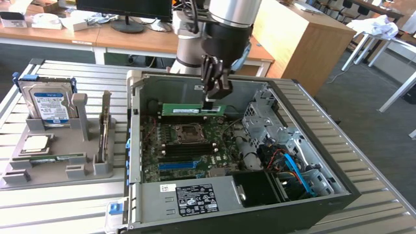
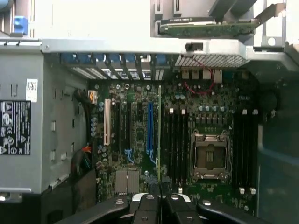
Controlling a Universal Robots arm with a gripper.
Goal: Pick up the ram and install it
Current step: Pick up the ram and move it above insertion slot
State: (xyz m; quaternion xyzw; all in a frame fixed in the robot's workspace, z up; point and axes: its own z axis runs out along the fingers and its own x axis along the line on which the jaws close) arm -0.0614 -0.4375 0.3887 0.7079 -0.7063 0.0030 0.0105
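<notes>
The hand is clamped shut on the top edge of the ram, holding the green stick level and on its long edge inside the open computer case. The stick hangs over the far part of the motherboard, just beyond the bare processor socket, and is raised off the board rather than seated in a slot. A pale label runs along the ram's face, but its print is too small to read. In the wrist view the ram shows edge-on as a thin line rising from the hand, lying between the blue expansion slot and the black memory slots. A black sticker on the metal cover at the near end of the case carries rows of white marks and warning triangles, none legible, and a small white code sticker sits beside it. At the exterior view's left, on the slatted metal table, a grey holder props up a hard drive whose blue-and-white label cannot be read.
</notes>
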